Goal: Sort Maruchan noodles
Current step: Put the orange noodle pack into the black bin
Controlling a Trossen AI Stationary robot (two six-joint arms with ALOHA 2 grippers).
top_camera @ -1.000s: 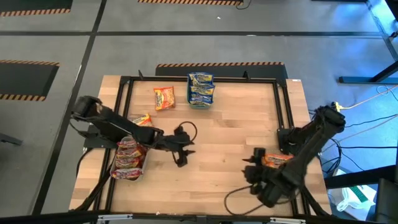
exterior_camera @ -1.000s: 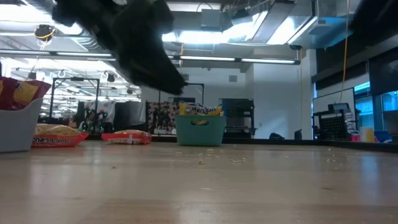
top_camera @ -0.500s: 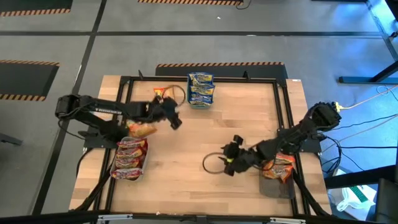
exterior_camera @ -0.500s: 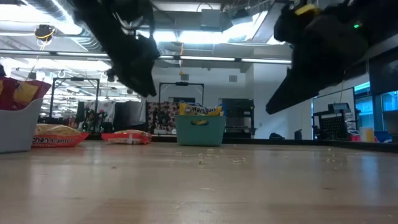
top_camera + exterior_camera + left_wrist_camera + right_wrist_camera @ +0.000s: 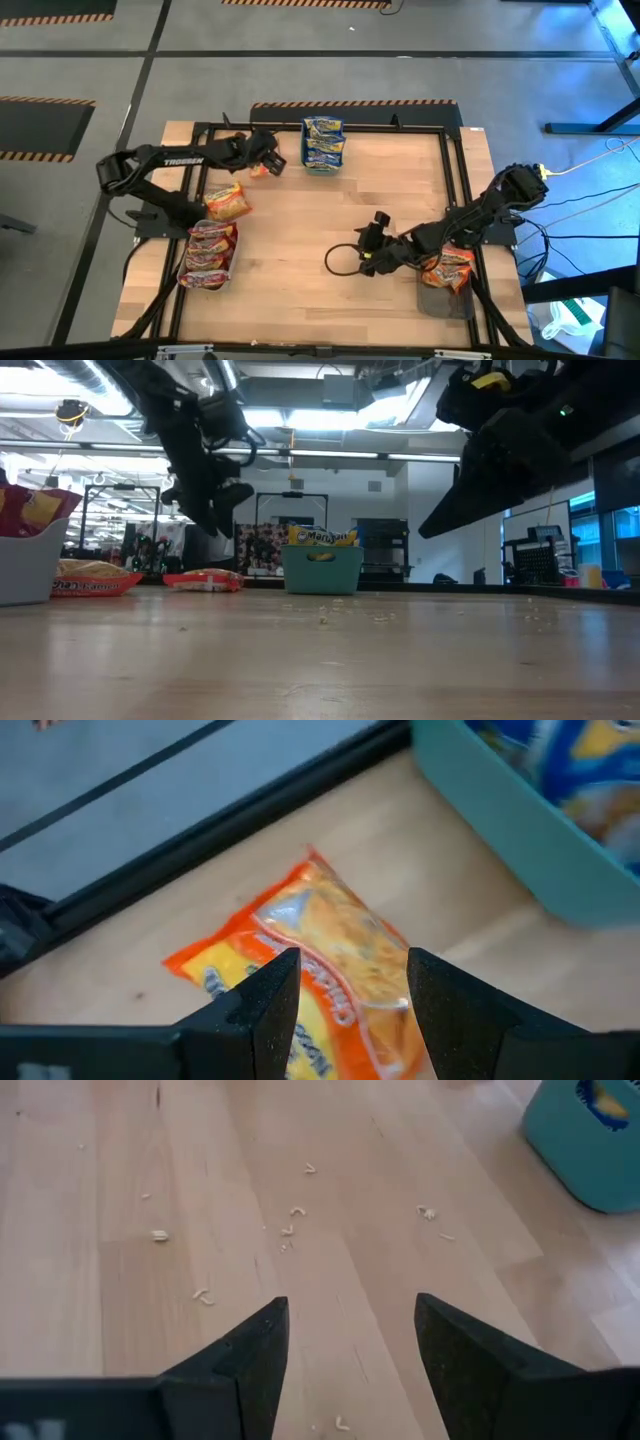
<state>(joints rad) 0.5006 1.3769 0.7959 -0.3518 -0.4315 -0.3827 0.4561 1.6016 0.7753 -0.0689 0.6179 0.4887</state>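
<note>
One flat, crinkly orange plastic noodle packet (image 5: 310, 960) is seen on the wooden surface (image 5: 330, 220) beside the teal tray (image 5: 520, 830), under the spread, empty left pincer (image 5: 345, 995). It is probably light, crackly and slippery; its middle should be pinched. The right pincer (image 5: 345, 1350) is held spread and empty.

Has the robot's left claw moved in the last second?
Yes. The left gripper has swung from mid-table toward the far edge and now hovers, open, over an orange noodle packet beside the teal bin.
</note>
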